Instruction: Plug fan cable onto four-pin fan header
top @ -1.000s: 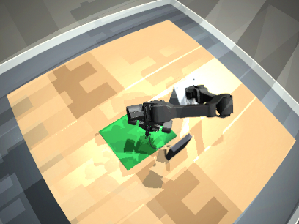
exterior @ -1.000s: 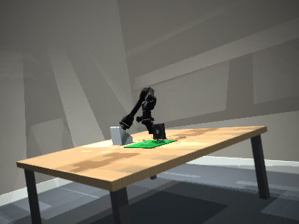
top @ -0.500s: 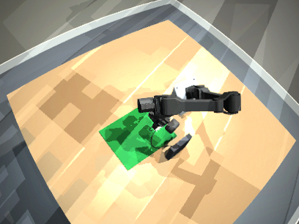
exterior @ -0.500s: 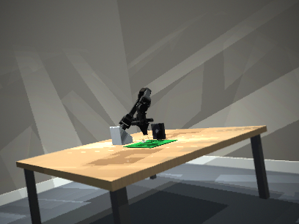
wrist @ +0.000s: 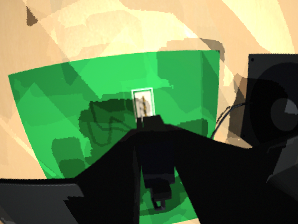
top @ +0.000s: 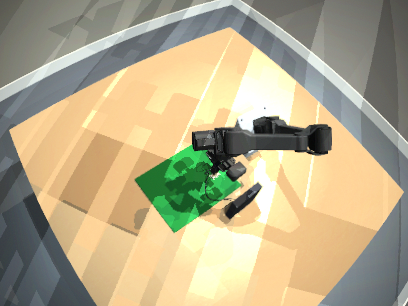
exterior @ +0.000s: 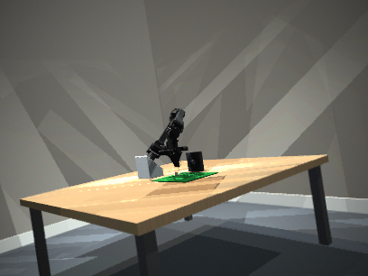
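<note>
Over the board: my claw (wrist: 152, 137) hangs above the green board (top: 180, 192), pointing down at it.
Claw state: clamped on the dark plug (wrist: 150, 125), fingers close together with the plug between them.
Plug position: its tip is just at the near edge of the white four-pin header (wrist: 143, 103) in the wrist view; cannot tell whether it touches or has gone in at all.
Header: small white rectangle near the middle of the board, pins visible inside it.
Cable: thin black cable (top: 206, 190) loops across the board's right part, running towards the fan.
Fan: black square fan (top: 243, 200) stands on edge on the bench, just off the board's right corner; apart from my fingers.
Board: lies flat on the wooden bench (exterior: 253, 173), near my base.
Arm: my arm (exterior: 168, 135) is bent forward and down from a pale block (exterior: 142, 166) at the bench's far side.
</note>
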### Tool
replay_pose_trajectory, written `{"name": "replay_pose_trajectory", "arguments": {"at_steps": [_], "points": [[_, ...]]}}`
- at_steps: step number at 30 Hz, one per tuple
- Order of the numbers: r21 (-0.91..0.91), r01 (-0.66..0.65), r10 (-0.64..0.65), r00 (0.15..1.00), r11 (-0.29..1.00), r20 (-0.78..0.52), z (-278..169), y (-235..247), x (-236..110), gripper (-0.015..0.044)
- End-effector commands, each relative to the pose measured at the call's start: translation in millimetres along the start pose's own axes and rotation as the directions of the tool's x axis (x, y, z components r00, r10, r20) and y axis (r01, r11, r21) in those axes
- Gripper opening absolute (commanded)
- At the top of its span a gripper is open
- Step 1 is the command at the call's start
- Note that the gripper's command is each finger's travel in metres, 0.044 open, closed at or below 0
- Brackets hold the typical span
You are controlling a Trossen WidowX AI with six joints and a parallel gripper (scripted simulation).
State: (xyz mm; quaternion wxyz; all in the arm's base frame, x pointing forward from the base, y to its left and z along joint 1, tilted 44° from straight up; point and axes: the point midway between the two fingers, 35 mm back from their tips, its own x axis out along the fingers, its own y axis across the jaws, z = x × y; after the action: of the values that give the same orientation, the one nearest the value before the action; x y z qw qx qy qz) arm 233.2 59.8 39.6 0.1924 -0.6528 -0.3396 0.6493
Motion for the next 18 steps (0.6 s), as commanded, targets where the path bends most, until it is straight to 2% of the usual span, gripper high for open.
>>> {"name": "replay_pose_trajectory", "arguments": {"at_steps": [1,18], "points": [[0.017,-0.002,0.001,1.0,1.0,0.006,8.8,1.2,-0.7,0.0],[0.013,-0.001,0.001,1.0,1.0,0.006,11.0,1.0,-0.7,0.0]]}}
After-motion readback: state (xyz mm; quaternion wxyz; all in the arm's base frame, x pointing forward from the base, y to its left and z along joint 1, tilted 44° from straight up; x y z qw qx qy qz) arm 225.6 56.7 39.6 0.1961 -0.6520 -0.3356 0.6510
